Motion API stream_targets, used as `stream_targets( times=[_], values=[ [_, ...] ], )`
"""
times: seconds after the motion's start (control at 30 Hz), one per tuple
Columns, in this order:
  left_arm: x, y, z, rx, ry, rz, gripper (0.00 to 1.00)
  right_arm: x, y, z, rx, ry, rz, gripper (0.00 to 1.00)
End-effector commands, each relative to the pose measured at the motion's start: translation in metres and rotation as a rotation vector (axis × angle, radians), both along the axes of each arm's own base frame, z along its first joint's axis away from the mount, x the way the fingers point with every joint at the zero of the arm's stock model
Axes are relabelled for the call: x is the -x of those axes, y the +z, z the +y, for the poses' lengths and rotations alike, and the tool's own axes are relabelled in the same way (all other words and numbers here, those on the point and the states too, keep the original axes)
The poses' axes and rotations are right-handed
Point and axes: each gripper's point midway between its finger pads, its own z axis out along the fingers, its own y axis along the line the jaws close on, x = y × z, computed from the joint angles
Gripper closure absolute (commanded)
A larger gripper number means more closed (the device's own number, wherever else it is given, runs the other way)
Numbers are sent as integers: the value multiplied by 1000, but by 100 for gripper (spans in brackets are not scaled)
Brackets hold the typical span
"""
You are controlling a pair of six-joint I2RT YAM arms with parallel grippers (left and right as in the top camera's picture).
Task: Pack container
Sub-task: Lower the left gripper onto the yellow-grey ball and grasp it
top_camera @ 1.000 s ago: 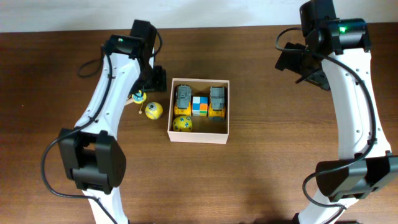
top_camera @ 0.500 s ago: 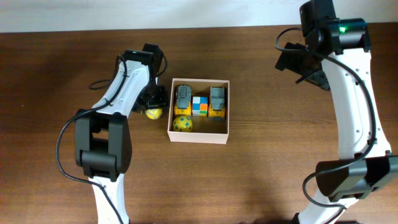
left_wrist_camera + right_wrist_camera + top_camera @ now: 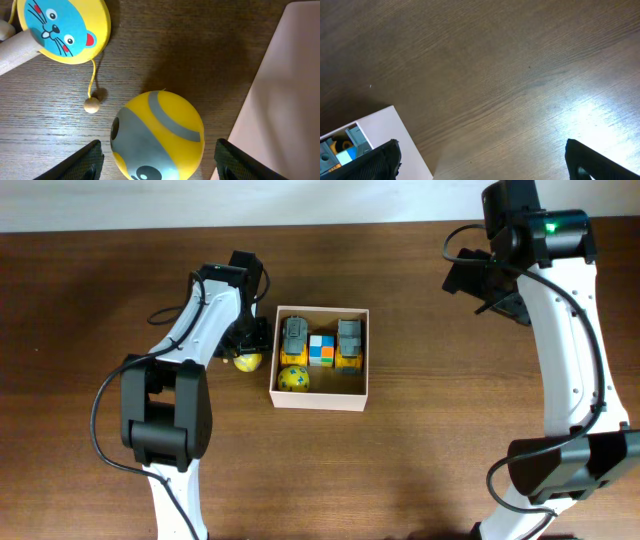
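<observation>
The container (image 3: 321,399) is a white-walled cardboard box at the table's middle, holding two grey-and-yellow toy trucks (image 3: 294,337), a colour cube (image 3: 320,350) and a yellow ball (image 3: 292,379). Its wall shows in the left wrist view (image 3: 285,100) and the right wrist view (image 3: 395,140). A yellow-and-grey ball (image 3: 157,135) lies on the table just left of the box (image 3: 246,361). My left gripper (image 3: 159,162) is open with its fingers either side of this ball. My right gripper (image 3: 480,160) is open and empty, raised at the far right.
A wooden paddle toy with a blue cat face (image 3: 62,27) lies just beyond the ball, its bead on a string (image 3: 91,105) beside it. The left arm hides it in the overhead view.
My left gripper came down over the yellow-and-grey ball beside the box, then settled there. The right arm has not moved.
</observation>
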Motion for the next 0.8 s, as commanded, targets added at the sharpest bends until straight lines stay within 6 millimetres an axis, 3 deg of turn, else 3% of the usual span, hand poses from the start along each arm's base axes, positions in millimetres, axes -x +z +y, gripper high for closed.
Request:
stream_targets(
  times=[0.0,0.27,0.57,0.77],
  values=[
    [2,-6,0,12,-13,19,28,0,5,-3,-2,-18,-16,1],
    [7,-11,1,12,-13,34,32,0,5,-3,-2,-18,-16,1],
    [16,-32,3,9,-12,48,33,0,5,-3,-2,-18,-15,1],
    [14,-32,2,11,-12,39,46,0,5,-3,-2,-18,-15,1]
  ],
)
